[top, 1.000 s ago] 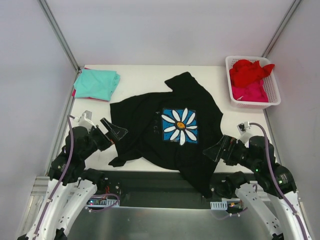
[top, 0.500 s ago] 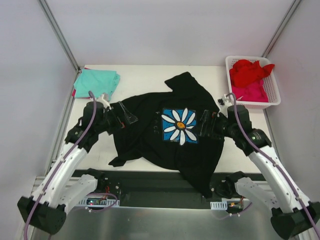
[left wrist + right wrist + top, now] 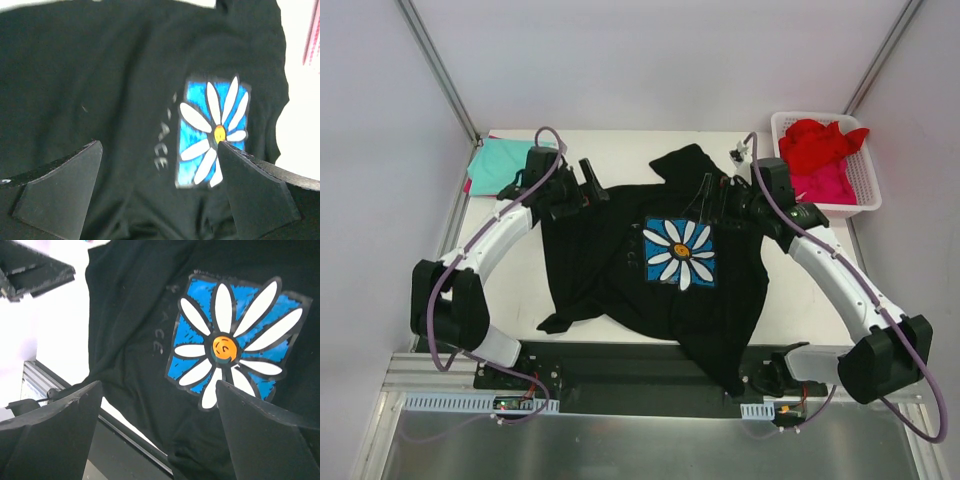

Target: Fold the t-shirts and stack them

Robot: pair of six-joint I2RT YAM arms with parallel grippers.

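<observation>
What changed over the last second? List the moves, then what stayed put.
Both arms swung out from the near edge toward the far side. The left tool now hangs over the far-left edge of the black t-shirt, the right tool over its far-right part. Both tools are open; nothing was gripped or released. The black t-shirt, teal t-shirt and basket holding the red t-shirt and pink t-shirt stayed put.
</observation>
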